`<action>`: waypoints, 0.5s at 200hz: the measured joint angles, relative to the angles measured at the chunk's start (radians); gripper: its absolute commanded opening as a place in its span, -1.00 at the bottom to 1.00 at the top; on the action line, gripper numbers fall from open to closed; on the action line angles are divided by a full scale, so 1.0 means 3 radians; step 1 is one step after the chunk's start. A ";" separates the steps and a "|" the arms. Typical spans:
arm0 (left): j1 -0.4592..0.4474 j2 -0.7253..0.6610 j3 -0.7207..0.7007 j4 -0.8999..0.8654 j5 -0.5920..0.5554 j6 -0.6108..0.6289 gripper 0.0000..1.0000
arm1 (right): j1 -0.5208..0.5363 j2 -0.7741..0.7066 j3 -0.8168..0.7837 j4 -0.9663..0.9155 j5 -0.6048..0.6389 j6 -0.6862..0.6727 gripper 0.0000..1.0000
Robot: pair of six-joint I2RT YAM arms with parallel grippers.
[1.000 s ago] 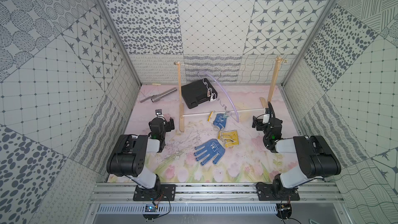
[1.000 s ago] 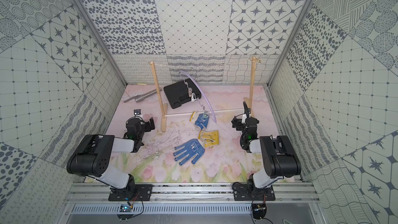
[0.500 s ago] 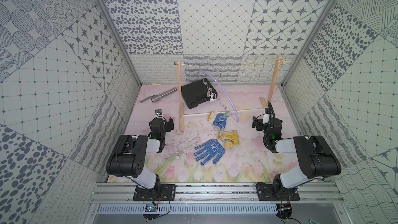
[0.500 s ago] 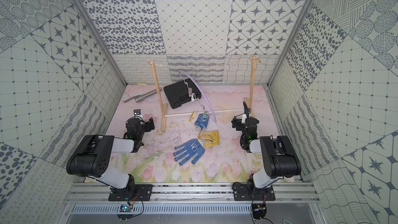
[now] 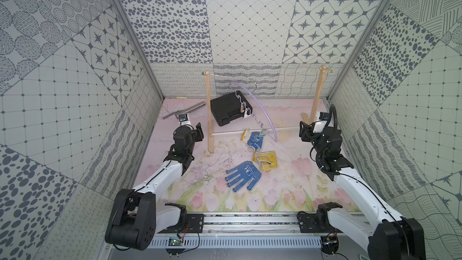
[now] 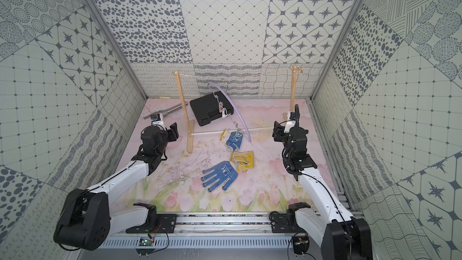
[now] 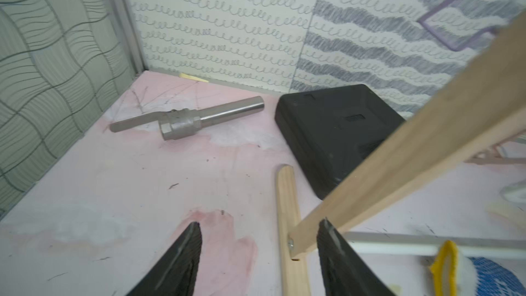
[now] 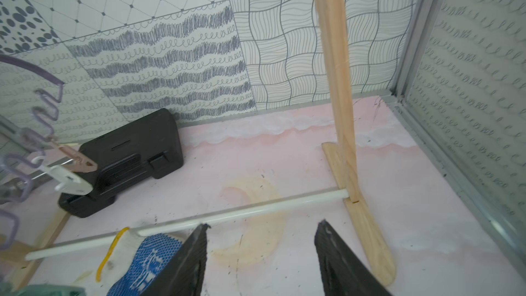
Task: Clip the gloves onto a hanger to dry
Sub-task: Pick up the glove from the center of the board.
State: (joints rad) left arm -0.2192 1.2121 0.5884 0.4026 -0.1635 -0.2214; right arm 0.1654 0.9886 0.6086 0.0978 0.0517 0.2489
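Nearest, a blue-dotted glove (image 5: 243, 180) lay flat on the floral mat (image 5: 287, 196), fingers spread, with a yellow-dotted glove (image 5: 265, 161) crumpled just behind it. Further back, the left gripper (image 7: 259, 223) and right gripper (image 8: 262, 224) hung at either side, each with jaws apart and empty. Between them a second blue glove (image 5: 255, 140) lay loose beneath the low end of the hanger (image 5: 262, 111), a thin lilac arc hooked on the string of the wooden frame (image 5: 208, 101). No glove looked done. Next, probably, a gripper would have to lift a loose glove by its cuff to a free peg (image 8: 71, 180).
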 measured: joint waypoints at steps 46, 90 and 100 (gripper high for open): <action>-0.0699 -0.0031 0.0192 -0.0582 0.0266 -0.0160 0.33 | 0.0407 -0.0011 0.0001 -0.0856 -0.0306 0.0408 0.21; -0.1242 0.0043 0.0263 -0.0949 0.0529 -0.0225 0.24 | 0.0827 -0.0008 -0.0018 -0.1138 -0.0460 0.0710 0.23; -0.1349 0.0058 0.0248 -0.0984 0.0584 -0.0235 0.23 | 0.0907 -0.0008 -0.0046 -0.1174 -0.0470 0.0767 0.29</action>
State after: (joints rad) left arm -0.6239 1.2297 0.6628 0.1074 0.0116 -0.2920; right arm 0.4374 0.9863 0.5949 -0.2543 -0.0895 0.4789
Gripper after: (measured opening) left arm 0.617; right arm 0.616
